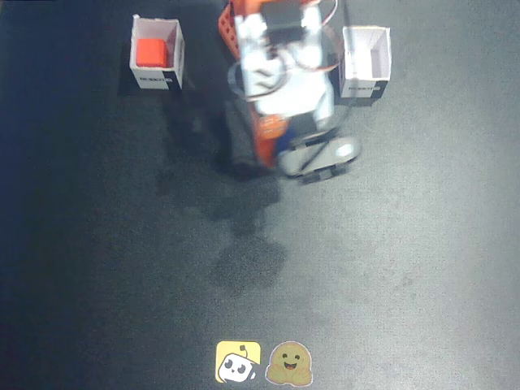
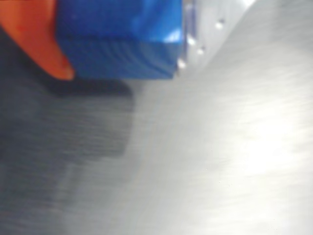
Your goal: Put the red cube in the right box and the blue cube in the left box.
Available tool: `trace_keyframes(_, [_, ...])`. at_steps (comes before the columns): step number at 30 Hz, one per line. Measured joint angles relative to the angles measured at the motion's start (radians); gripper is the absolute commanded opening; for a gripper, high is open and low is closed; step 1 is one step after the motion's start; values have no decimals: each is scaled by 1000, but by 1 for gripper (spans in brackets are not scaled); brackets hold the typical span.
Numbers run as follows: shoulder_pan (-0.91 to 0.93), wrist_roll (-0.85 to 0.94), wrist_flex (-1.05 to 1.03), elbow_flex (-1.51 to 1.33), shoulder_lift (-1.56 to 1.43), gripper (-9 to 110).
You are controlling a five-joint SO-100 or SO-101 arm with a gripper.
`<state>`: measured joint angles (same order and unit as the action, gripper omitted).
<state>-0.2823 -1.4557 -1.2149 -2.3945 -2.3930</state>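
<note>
Fixed view: two boxes sit near the far edge of the surface (image 1: 390, 268). The left box (image 1: 158, 54) is toward the far-left corner, the right box (image 1: 366, 63) right of centre, well apart from it. The red cube (image 1: 151, 53) lies inside the left box. The arm (image 1: 280, 81) stands between the boxes, just beside the right one, its lower end reaching toward the middle of the surface. Two stickers (image 1: 264, 362) lie side by side at the near edge, centre. Wrist view: the blue cube (image 2: 120, 36) sits between the jaws, above the surface.
</note>
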Motion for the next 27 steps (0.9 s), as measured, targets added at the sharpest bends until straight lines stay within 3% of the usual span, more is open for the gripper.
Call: trace_keyframes(27, [-607, -198, -179, 0, -92, 8])
